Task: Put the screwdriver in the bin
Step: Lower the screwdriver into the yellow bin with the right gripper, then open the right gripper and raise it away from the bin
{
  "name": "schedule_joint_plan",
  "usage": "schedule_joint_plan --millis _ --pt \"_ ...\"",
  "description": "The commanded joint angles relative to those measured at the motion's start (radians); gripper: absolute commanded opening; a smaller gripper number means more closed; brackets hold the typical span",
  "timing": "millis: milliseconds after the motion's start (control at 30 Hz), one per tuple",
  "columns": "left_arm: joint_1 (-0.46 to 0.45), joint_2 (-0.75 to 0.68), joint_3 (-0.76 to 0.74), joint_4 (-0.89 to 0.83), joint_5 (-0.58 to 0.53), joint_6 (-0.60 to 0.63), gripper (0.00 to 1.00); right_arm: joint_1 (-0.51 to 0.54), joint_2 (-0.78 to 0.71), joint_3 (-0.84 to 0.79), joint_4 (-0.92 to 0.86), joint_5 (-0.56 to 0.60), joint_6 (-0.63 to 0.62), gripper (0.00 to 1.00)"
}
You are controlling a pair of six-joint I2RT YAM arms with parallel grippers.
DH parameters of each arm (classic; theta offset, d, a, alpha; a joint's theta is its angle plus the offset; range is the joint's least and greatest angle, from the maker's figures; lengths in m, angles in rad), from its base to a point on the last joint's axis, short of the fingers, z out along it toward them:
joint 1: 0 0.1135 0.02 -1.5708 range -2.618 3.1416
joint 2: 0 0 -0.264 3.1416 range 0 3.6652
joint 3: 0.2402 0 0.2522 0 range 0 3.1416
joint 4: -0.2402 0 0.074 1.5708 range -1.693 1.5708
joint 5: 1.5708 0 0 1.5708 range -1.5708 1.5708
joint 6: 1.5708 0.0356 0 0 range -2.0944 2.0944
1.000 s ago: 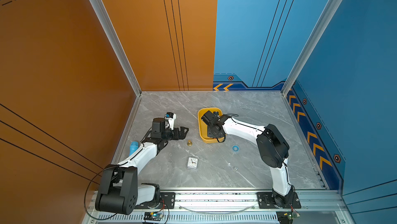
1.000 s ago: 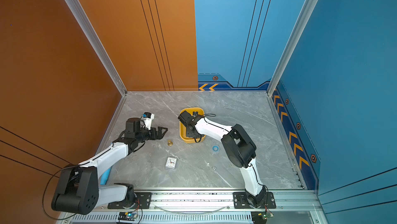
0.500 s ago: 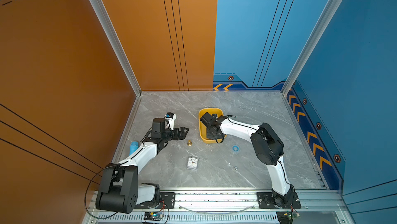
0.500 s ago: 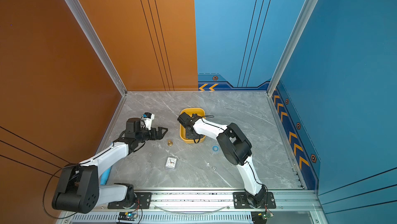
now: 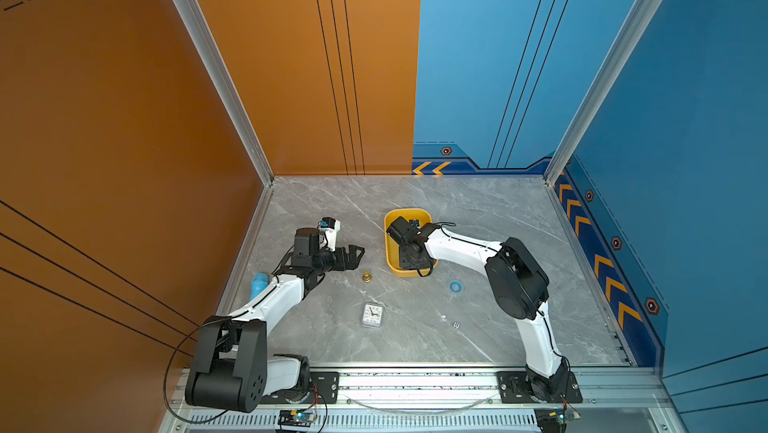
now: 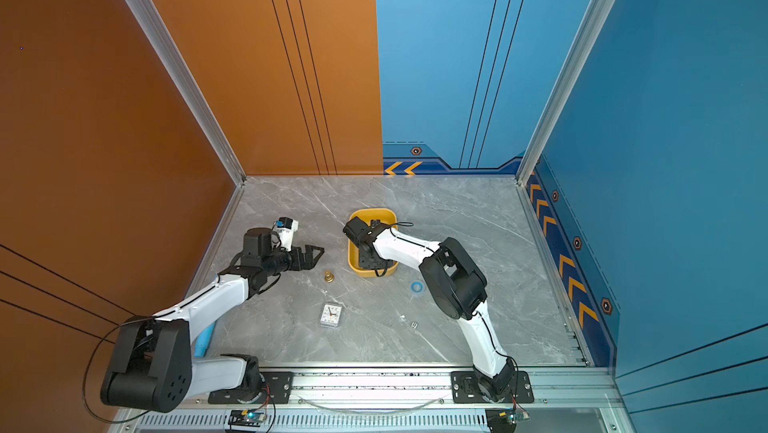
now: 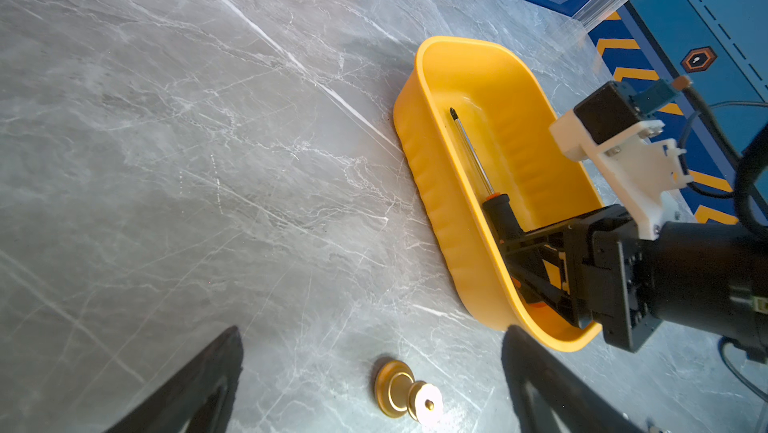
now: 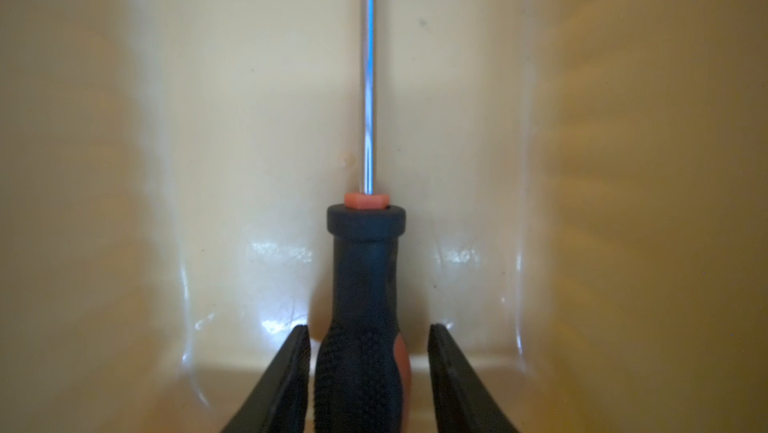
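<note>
Nearest, on the grey marbled table (image 5: 478,219), a tiny white die (image 5: 456,325) lies right of a small square clock (image 5: 372,315) (image 6: 331,314). The clock's red and black hands show, but its numerals are too small to read. Farther in, a blue ring (image 5: 456,286) lies flat near the right arm's elbow. A brass knob (image 5: 366,277) (image 7: 405,393) stands toward the middle, and a blue cylinder (image 5: 259,283) lies at the left edge, partly under the left arm.

Just beyond the knob, the left gripper (image 5: 358,257) (image 7: 372,329) hangs over bare table with its jaws wide apart, holding nothing.

To its right sits the bin (image 5: 388,252) (image 6: 351,250) (image 7: 440,202), long side running near to far. The screwdriver (image 7: 471,152) (image 8: 365,269) lies inside on the bin floor, handle at the near end and tip pointing to the far end. An orange collar sits where the shaft meets the black grip, and no marking can be read on the handle. The right gripper (image 8: 368,327) reaches into the bin's near end. Its jaws stand apart on either side of the handle, with a slim gap visible on each side in the right wrist view.

At the far wall, orange chevrons (image 5: 432,168) and a hexagon emblem (image 5: 446,151) mark the blue base strip. They carry no readable lettering.
</note>
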Motion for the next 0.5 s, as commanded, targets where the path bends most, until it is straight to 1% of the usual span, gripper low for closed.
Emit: schedule_joint_plan --millis 0,133,233,367,467 --pt "0.009 0.002 0.003 0.008 0.023 -0.007 0.98 -0.005 -0.09 0.032 -0.099 0.031 -0.028 0.48" --pt "0.012 0.008 0.006 0.008 0.022 -0.005 0.98 -0.007 -0.143 0.03 -0.131 0.036 -0.057 0.51" --pt "0.013 0.012 0.008 0.006 0.023 -0.003 0.98 -0.014 -0.191 0.026 -0.139 0.007 -0.086 0.53" --pt "0.019 0.01 0.015 0.001 0.011 0.01 0.98 -0.039 -0.266 0.007 -0.145 -0.087 -0.155 0.57" --pt "0.025 0.008 0.02 -0.002 0.002 0.016 0.98 -0.081 -0.327 -0.022 -0.146 -0.185 -0.28 0.59"
